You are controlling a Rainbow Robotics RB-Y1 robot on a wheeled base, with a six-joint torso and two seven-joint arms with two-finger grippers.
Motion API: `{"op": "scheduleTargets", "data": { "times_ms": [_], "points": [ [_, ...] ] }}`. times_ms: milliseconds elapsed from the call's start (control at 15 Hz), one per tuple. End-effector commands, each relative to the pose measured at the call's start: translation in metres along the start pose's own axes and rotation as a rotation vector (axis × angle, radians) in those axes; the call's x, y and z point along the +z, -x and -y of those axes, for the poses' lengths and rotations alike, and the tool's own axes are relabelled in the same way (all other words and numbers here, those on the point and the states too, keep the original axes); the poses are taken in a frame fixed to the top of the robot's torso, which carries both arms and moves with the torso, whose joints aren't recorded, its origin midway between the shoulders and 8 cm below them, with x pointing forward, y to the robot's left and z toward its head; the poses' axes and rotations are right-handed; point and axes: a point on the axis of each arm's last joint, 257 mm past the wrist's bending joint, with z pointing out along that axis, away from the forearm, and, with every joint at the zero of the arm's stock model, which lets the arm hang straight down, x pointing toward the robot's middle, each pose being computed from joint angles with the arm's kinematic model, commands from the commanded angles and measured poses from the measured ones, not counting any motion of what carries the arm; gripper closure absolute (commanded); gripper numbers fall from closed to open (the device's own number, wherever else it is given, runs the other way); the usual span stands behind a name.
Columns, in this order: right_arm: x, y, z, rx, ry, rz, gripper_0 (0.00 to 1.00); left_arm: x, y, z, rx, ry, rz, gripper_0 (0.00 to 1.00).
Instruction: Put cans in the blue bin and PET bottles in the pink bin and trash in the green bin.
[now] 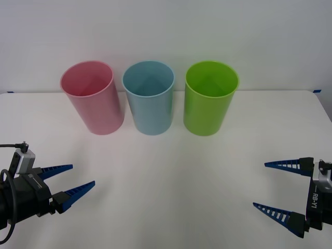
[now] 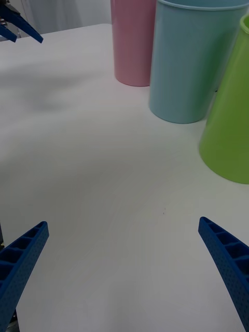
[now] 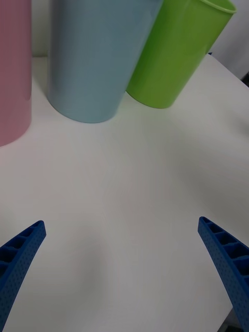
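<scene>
**Three bins in a row, both pincers spread wide over bare desk**

The pink bin (image 1: 92, 98), the blue bin (image 1: 149, 98) and the green bin (image 1: 209, 98) stand upright in a row near the far edge of the white desk (image 1: 171, 176), against a pale wall. Pink is on the robot's left, blue in the middle, green on the right. Blue and pink stand just beside each other, and a slightly larger gap shows between blue and green. All three are open at the top, and what can be seen of their insides looks bare.

In the right wrist view the green bin (image 2: 231, 129) stands nearest, with the blue bin (image 2: 193, 62) and the pink bin (image 2: 134, 41) beyond it. In the left wrist view the pink bin (image 3: 13, 78) is at the side, then the blue bin (image 3: 96, 57) and the green bin (image 3: 176, 52).

The left pincer (image 1: 71, 182) hangs over the near left corner of the desk, its blue ribbed fingers spread wide and holding nothing. The right pincer (image 1: 276, 191) hangs over the near right corner, equally wide and holding nothing. Both are well apart from the bins.
</scene>
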Motion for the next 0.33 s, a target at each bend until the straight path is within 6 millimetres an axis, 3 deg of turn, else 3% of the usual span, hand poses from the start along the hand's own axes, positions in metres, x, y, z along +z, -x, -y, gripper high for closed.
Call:
{"op": "scheduleTargets", "data": {
  "times_ms": [67,333],
  "points": [
    [0.0000,0.0000,0.0000,0.000,0.000,0.000,0.00,0.0000,0.0002,0.0001,0.000,0.000,0.001,0.00],
    [0.0000,0.0000,0.0000,0.000,0.000,0.000,0.00,0.0000,0.0002,0.0001,0.000,0.000,0.001,0.00]
  ]
}}
